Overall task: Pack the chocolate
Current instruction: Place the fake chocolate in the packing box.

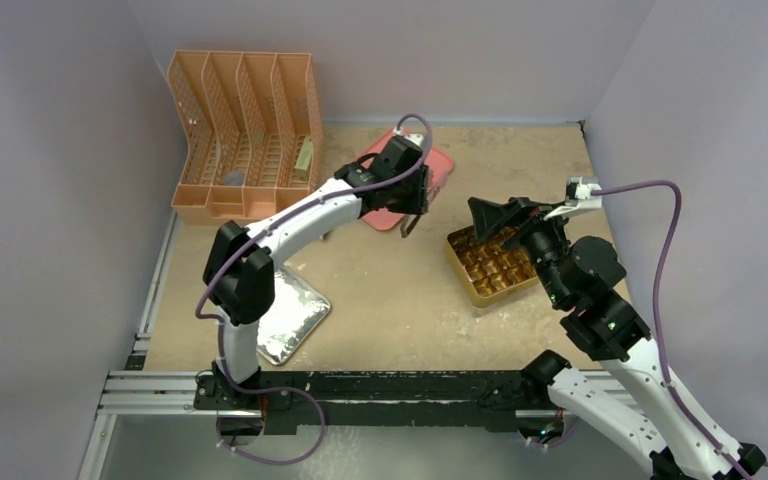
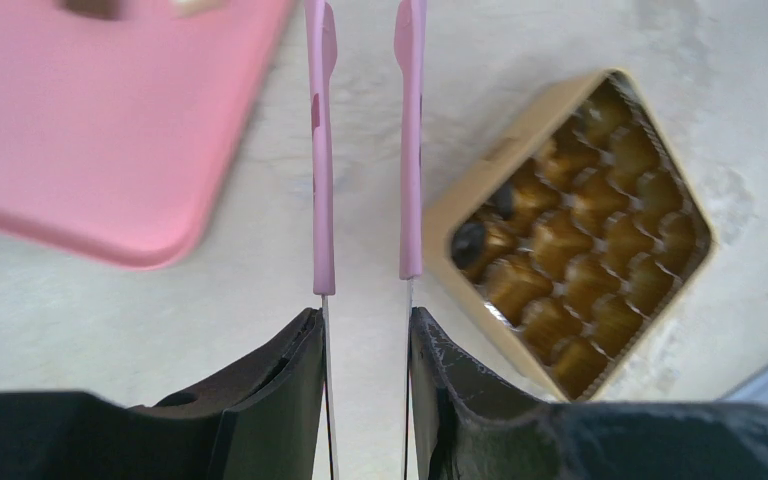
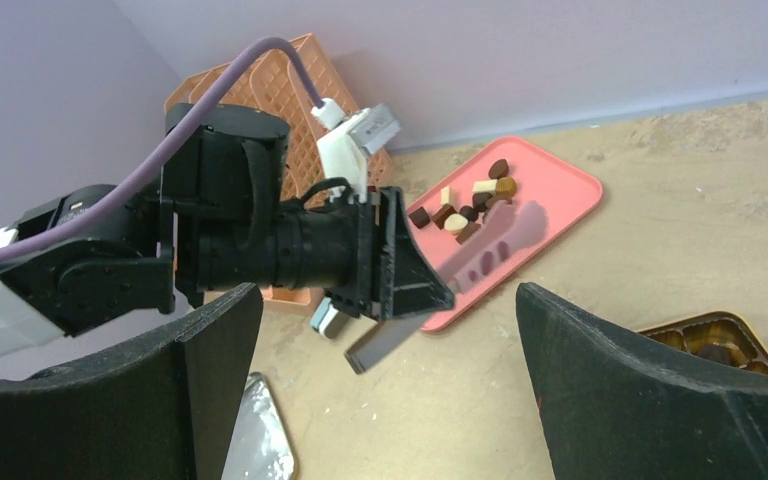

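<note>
**A:** Left gripper (image 2: 364, 40) first. Jaws?

**B:** Released. Two pink fingers (image 2: 320, 150) run parallel with a narrow gap between them. Bare table (image 2: 364, 200) shows through the gap and nothing is pinched.

**A:** What's either side of them?

**B:** On the wrist view, the pink tray (image 2: 110, 150) sits left of the fingers, its rim just beside the left one. The gold box (image 2: 480, 170) sits to the right, near but not touching. The fingers hang over the strip of table between the two.

**A:** And the chocolate (image 3: 470, 205)?

**B:** It's a small heap on the pink tray, dark brown, reddish and cream pieces together, just past the left fingertips. In the box, two cells at the corner nearest the fingers look darker than the gold ones. I cannot tell if those are pieces.

**A:** Right gripper (image 3: 388, 295)?

**B:** Spread wide and holding nothing. The black fingers (image 3: 210, 380) frame the left arm (image 3: 260, 240) straight ahead, and the heap lies beyond that, well apart from these jaws. A corner of the gold box shows just beside the right finger. From overhead, the gripper hangs above the box's far side.

**A:** Further out?

**B:** An orange rack (image 1: 245, 130) stands against the back wall, beyond and left of the left jaws. A foil tray (image 1: 295, 320) lies back by the left arm's base.
</note>
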`<state>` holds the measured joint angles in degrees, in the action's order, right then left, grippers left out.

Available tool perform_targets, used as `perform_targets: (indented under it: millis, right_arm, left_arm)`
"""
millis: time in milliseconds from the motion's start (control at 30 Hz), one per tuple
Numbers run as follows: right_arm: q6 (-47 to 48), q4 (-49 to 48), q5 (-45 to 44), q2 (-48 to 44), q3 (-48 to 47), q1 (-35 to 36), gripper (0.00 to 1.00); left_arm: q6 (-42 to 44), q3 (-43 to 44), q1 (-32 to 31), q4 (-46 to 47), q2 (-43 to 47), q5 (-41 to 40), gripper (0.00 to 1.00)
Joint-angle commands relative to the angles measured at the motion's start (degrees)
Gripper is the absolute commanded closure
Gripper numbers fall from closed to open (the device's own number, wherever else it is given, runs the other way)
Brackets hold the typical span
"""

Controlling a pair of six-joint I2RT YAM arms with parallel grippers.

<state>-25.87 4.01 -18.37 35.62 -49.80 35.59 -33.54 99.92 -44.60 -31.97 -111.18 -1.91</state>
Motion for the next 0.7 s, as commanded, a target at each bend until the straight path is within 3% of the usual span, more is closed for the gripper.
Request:
perform_targets:
  millis: [0, 167, 667]
  right_arm:
    - [0.6, -2.0, 0.5, 0.1, -1.6, -0.2, 0.01]
    - [0.7, -1.9, 0.5, 0.3, -1.4, -0.2, 0.01]
    - [0.6, -2.0, 0.7, 0.5, -1.0, -0.1, 0.01]
  left_arm:
    - [2.0, -2.4, 4.9, -1.2, 4.9, -3.0, 0.67]
    - [4.1, -3.6, 8.1, -3.3, 4.7, -6.5, 0.67]
    - [8.3, 0.6, 11.0, -5.1, -2.1, -4.9, 0.64]
